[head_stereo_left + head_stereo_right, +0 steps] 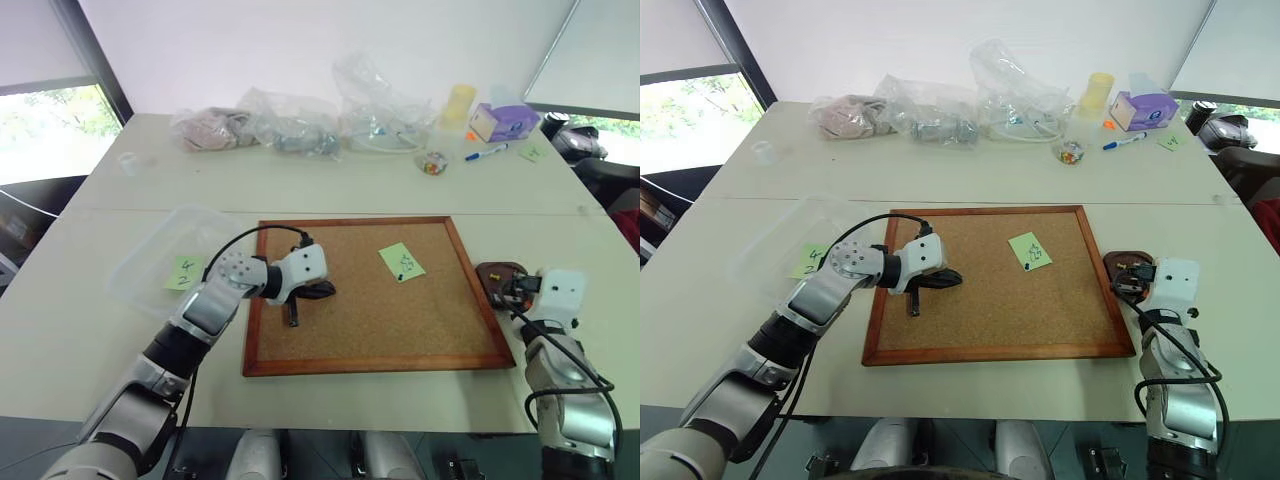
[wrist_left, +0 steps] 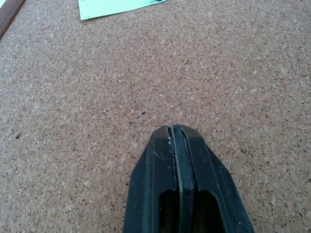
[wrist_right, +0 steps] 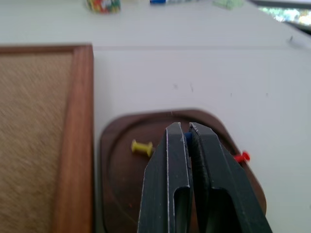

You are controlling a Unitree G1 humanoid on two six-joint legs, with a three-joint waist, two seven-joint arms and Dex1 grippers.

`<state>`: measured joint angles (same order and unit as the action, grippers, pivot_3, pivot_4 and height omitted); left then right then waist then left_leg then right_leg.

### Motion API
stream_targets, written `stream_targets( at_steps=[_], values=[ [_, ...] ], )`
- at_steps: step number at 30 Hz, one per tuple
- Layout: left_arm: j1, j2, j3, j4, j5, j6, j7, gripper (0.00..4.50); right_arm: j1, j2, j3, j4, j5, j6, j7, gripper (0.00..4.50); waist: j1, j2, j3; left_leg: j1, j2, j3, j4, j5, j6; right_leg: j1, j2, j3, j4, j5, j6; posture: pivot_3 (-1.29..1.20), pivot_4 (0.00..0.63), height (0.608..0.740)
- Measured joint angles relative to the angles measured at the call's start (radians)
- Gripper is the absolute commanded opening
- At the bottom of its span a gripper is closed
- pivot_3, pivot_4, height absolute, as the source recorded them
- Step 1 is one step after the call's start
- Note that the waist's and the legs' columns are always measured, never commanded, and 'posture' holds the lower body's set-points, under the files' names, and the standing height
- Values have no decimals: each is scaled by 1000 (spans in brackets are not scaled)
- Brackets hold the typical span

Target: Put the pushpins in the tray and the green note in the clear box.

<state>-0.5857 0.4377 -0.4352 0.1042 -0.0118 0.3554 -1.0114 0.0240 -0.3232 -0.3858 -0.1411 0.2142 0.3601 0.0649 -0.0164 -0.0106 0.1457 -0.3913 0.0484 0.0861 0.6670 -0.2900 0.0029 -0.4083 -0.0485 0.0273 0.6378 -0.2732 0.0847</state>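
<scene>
Green note (image 1: 401, 262): pale green square, black scribbles, flat on corkboard (image 1: 370, 340), upper right part. Tray (image 3: 121, 145): dark brown, rounded, on bench at 3 o'clock of corkboard. Pushpins: yellow pin (image 3: 141, 147) lying inside tray; red pin (image 3: 241, 157) at tray's rim. Clear box (image 1: 150, 262): transparent, shallow, at 9 o'clock of corkboard.

Bare corkboard (image 1: 400, 320) surrounds the green note (image 1: 401, 262); bags (image 1: 300, 125) crowd the far table edge.

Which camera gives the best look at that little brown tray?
The right wrist view: the tray sits close up, with a yellow pushpin inside and a red pushpin at its rim. Both eye views show it small, beside the corkboard, partly behind the right gripper.
</scene>
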Motion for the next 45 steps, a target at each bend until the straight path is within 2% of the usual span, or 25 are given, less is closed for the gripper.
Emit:
stream_targets(
  at_steps=[2,9,19,23,27,31,36,40,43,45],
  values=[
    [-4,-5,0,8,0,-3,-1,0,-5,0,-2,2,6,7,5,962,0,0,0,0,0,0,0,0,0,0,0,0,0,0,0,0,150,738],
    [-5,-6,-3,11,0,-12,-3,0,-17,-1,-8,3,8,27,13,4453,0,0,0,0,0,0,0,0,0,1,0,0,-3,0,0,0,150,738],
    [-4,-6,-2,10,1,-12,0,0,-20,7,-35,-6,9,-28,-11,4453,0,0,0,0,0,0,0,0,0,1,0,0,-3,0,0,0,150,738],
    [-3,-5,-1,10,1,-11,0,0,-29,9,-24,-85,54,-63,41,4453,0,0,0,0,0,0,0,0,0,1,0,0,-3,0,0,0,150,738],
    [-3,-6,-2,10,1,-11,0,0,-27,-21,154,-201,76,-32,186,4453,0,0,0,0,0,-1,0,0,0,1,0,-1,-3,0,0,0,150,738],
    [-5,-10,-3,10,1,-12,1,0,-21,-2,287,-205,76,6,249,4453,3,-1,0,-1,0,0,0,0,0,1,-1,-1,-4,0,0,0,150,738],
    [-4,-10,-3,8,1,-11,1,0,-19,32,366,-159,69,6,277,4453,2,-1,0,-1,0,0,0,0,0,1,-3,-1,-5,0,0,0,150,738],
    [1,-9,-2,3,1,-11,6,0,-19,37,376,-124,64,6,286,4453,2,-1,0,-1,0,0,-1,0,0,1,-4,-1,-5,0,0,0,150,738],
    [2,-8,-2,1,1,-10,10,0,-19,40,376,-106,65,6,290,3629,2,-1,0,-1,0,0,-1,0,0,1,-5,-1,-5,0,0,0,150,738],
    [3,-8,-2,1,1,-9,11,0,-20,42,373,-100,67,5,295,2603,2,-1,0,-1,0,0,-1,0,0,1,-5,-1,-5,0,0,0,150,738]
  ],
)
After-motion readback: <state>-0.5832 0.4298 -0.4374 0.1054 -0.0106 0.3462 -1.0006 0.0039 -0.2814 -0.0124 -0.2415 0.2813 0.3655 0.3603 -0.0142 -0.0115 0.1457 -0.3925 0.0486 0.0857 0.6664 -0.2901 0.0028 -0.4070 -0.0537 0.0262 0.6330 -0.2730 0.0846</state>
